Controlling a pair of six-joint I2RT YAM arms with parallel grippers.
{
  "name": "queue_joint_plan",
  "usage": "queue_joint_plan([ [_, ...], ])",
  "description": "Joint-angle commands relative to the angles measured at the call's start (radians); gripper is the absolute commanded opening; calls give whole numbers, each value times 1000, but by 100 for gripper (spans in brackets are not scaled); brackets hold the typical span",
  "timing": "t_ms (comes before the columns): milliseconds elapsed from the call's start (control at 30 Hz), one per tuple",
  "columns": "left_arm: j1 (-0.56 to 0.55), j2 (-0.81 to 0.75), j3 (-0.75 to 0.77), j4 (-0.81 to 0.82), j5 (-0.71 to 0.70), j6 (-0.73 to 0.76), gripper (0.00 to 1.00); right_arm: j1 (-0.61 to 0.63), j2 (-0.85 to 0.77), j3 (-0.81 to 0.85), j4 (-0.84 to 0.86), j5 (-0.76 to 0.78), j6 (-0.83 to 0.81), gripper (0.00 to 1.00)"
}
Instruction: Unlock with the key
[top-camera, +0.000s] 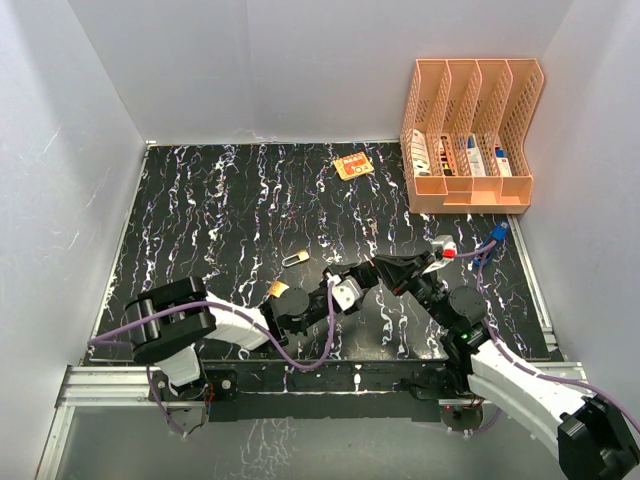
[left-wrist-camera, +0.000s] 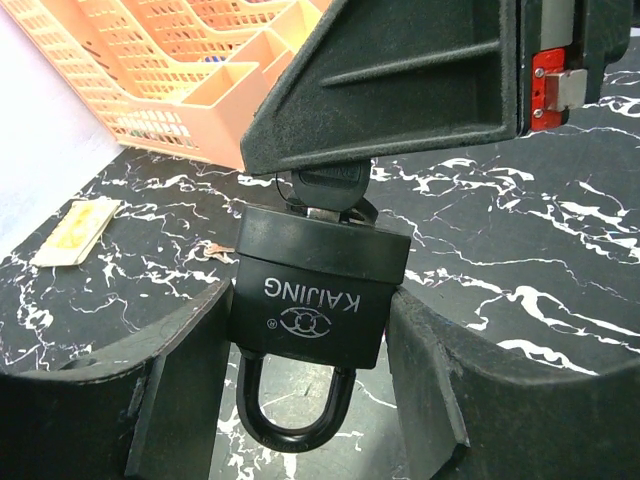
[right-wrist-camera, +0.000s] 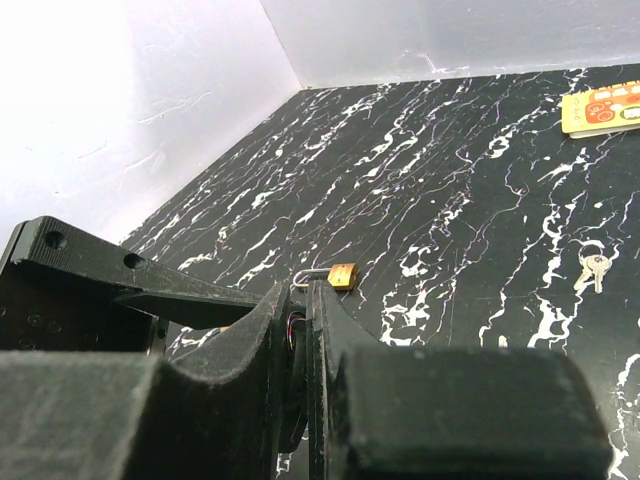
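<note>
A black padlock marked KAIJING is clamped between my left gripper's fingers, shackle pointing toward the wrist camera and still seated in the body. A key with a black head sits in its keyhole. My right gripper is shut on that key head, its fingers coming in from above in the left wrist view. In the top view the left gripper and right gripper meet tip to tip near the table's middle front, hiding the lock there.
A small brass padlock lies on the black marbled table, with loose keys nearby. An orange card lies further back. An orange file organizer stands at the back right. White walls enclose the table.
</note>
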Motion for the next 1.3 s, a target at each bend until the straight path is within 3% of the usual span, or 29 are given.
queue_joint_plan([
  [0, -9, -100, 92, 67, 44, -2, 0, 10, 38, 20, 72, -58, 26, 0],
  [167, -9, -127, 119, 65, -58, -15, 0, 11, 103, 55, 71, -85, 62, 0],
  [600, -9, -134, 317, -235, -358, -45, 0, 12, 440, 367, -164, -148, 321, 0],
  [1033, -27, 13, 573, -485, -661, -133, 0, 30, 546, 566, -464, -20, 447, 0],
  [1267, -31, 13, 586, -560, -668, -195, 0, 30, 539, 580, -472, -23, 455, 0],
])
